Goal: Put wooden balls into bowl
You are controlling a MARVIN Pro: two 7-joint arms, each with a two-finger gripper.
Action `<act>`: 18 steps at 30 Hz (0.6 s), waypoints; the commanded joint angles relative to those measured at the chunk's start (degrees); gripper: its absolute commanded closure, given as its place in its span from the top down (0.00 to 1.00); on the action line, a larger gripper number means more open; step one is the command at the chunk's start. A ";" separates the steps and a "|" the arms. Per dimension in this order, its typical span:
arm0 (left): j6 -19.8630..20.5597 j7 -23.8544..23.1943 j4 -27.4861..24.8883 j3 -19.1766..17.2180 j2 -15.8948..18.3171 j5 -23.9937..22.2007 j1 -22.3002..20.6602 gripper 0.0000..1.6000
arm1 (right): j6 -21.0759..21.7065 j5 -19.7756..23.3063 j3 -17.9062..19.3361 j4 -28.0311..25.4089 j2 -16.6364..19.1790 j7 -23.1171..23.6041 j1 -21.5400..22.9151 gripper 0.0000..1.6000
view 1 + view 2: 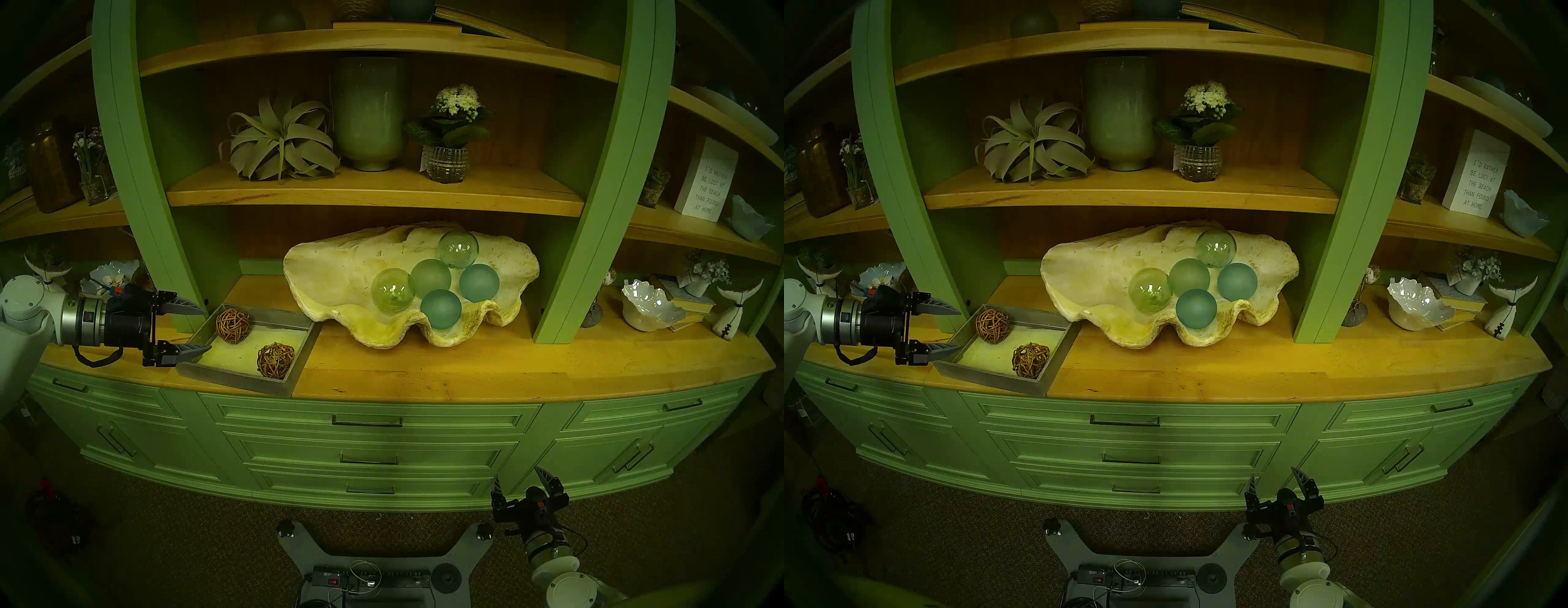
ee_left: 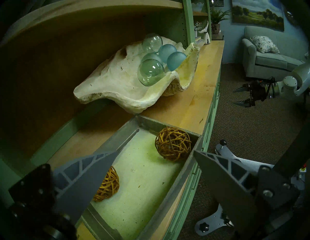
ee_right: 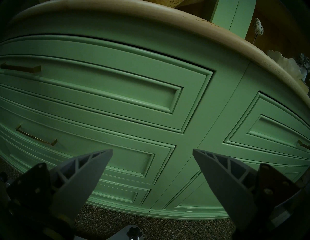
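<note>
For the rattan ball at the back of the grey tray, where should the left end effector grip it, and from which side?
Grip the back rattan ball across its middle, coming from the left, where the open left end effector already faces it over the grey tray wall. It is round, so any diameter works, but its openwork twigs probably favour a light squeeze. The other rattan ball sits well apart.

Two brown woven balls (image 1: 233, 325) (image 1: 275, 360) lie apart in the tray — the cream clam-shell bowl (image 1: 339, 280) holds neither.
</note>
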 commanded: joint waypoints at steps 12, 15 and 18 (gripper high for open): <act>2.08 1.55 -0.65 7.40 -4.76 -0.03 -10.79 1.00 | -0.34 -0.10 -0.02 -0.77 -0.19 0.05 0.74 1.00; 2.51 1.89 -0.47 8.92 -6.07 0.19 -12.18 1.00 | -0.34 -0.11 -0.02 -0.70 -0.21 0.05 0.77 1.00; 2.87 2.26 -0.54 10.12 -7.25 0.38 -13.05 1.00 | -0.34 -0.11 -0.03 -0.62 -0.23 0.05 0.80 1.00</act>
